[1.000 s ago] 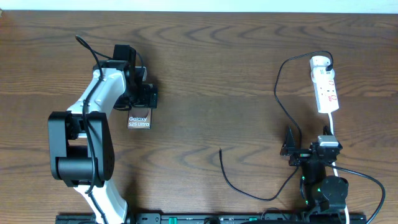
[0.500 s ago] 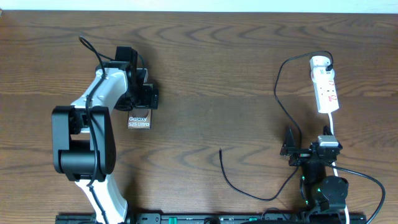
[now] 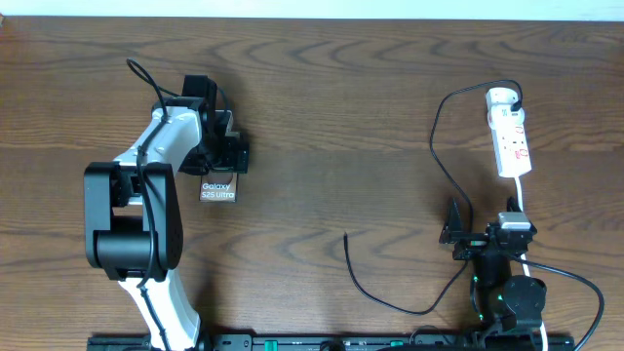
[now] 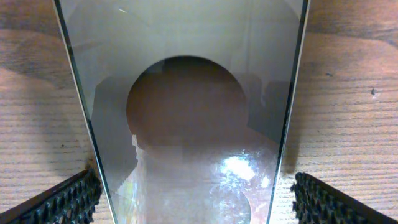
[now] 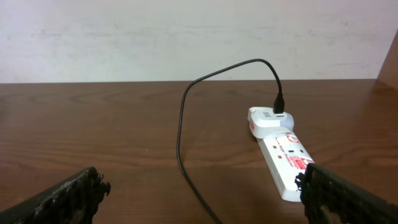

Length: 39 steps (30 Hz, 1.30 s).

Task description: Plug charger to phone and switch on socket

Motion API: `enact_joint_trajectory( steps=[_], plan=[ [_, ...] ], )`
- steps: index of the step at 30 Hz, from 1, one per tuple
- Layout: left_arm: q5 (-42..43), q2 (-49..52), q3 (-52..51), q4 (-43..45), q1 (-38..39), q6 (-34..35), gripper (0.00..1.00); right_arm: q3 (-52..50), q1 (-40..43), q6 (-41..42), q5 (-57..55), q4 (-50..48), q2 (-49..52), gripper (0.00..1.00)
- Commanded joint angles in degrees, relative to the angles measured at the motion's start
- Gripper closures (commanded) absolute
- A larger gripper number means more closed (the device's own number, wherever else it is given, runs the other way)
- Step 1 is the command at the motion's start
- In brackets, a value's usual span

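**A:** Overhead first; where does everything sit?

**B:** My left gripper hangs over the upper end of the phone, jaws wide and straddling it, gripping nothing; the right gripper is wide and empty, below the socket; the charger loops down from the socket's far end; its plug tip lies free between the arms, well apart from the phone.

**A:** Left wrist?

**B:** The phone's glossy face fills it; my pads flank its edges; I can't tell whether they touch.

**A:** Right wrist?

**B:** The socket lies ahead to the right, the charger plugged into its white adapter; nothing between the fingers.

**A:** Which step, then?

**B:** The first, I judge: securing the phone; next I must close squarely on its edges, then send the right arm for the plug tip; the switch comes last.
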State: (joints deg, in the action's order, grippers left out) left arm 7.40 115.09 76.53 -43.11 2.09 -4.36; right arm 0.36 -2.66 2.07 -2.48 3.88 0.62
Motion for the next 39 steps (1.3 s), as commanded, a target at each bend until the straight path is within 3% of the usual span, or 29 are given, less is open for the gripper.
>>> enact_joint_trajectory(
  steps=[1, 39],
  plan=[
    [-0.7, 0.8, 0.5, -1.2, 0.2, -0.3, 0.02, 0.0, -0.4, -0.9, 0.0, 0.2, -0.3, 0.01],
    [-4.0, 0.8, 0.5, -2.0, 1.6, 0.1, 0.02, 0.0, -0.4, -0.9, 0.0, 0.2, -0.3, 0.01]
  ],
)
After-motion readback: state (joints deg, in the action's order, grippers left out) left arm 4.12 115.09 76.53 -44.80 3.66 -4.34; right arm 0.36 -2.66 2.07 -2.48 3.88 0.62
